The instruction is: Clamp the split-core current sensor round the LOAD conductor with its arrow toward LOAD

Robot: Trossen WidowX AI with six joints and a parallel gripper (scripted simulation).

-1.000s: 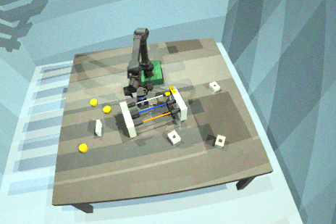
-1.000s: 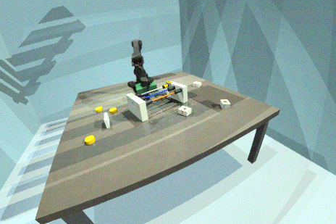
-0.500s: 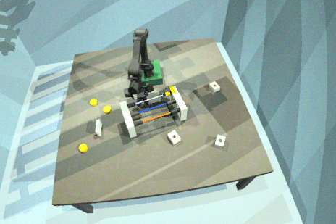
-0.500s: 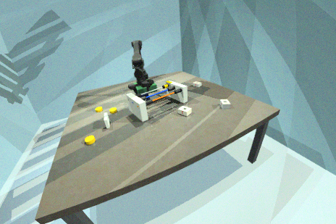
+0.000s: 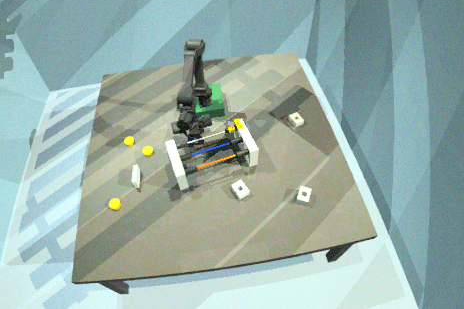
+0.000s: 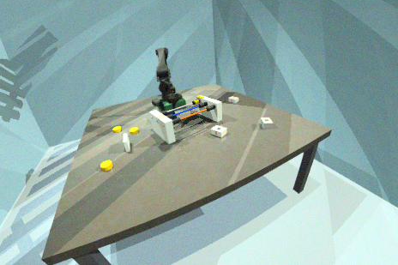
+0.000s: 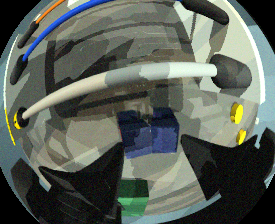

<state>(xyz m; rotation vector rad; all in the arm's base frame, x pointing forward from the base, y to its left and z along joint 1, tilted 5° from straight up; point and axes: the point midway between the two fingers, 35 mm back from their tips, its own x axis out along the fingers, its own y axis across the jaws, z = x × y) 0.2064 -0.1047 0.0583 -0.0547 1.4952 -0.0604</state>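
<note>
The dark blue split-core sensor (image 5: 195,141) (image 7: 149,134) stands on the table, close beside the white conductor (image 5: 212,136) (image 6: 184,106) (image 7: 138,74) on the arm's side. Its two halves stand apart at the top in the wrist view; its arrow cannot be made out. The white conductor is the one with yellow tags at one end, by the yellow LOAD marker (image 5: 239,124). My gripper (image 5: 195,135) (image 7: 153,142) is partly open above the sensor, a fingertip near each side of it. Whether the tips touch it cannot be told. The sensor is hidden in the exterior view.
White end blocks (image 5: 177,166) (image 5: 252,154) hold the white, blue (image 5: 212,149) and orange (image 5: 215,162) conductors side by side. The green base block (image 5: 216,103) is behind the gripper. Yellow discs (image 5: 148,151) and an upright white piece (image 5: 136,176) stand left; white holed blocks (image 5: 304,201) stand right and in front.
</note>
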